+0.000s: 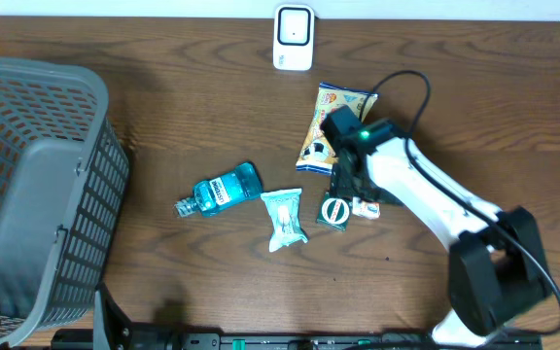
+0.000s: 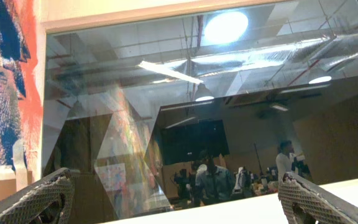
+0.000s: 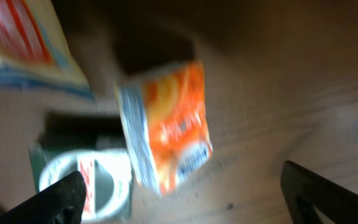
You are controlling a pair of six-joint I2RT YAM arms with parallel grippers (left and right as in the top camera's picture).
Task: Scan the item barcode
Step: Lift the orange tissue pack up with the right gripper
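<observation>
The right pincer [image 3: 184, 180] hung with fingers spread wide over the small orange packet [image 3: 166, 124], which lay on the worktop [image 1: 212, 107] just nearer than the snack bag [image 1: 331, 122]. A dark green box [image 1: 335, 210] crowded the packet there. Left of the bag lay a light blue pouch [image 1: 285, 218], a blue bottle [image 1: 222, 190] and, farther off, a grey basket [image 1: 37, 185]. The white scanner [image 1: 293, 37] stood beyond the bag. The left pincer [image 2: 176, 177] gaped, empty.

On my counter [image 1: 192, 97] the basket [image 1: 37, 185] sits far left, the scanner [image 1: 293, 37] at the back edge. Mid-counter, left to right, I see the bottle [image 1: 220, 190], pouch [image 1: 285, 219], small box [image 1: 335, 211] and packet [image 1: 366, 207] in a row, the snack bag [image 1: 331, 122] behind the box.
</observation>
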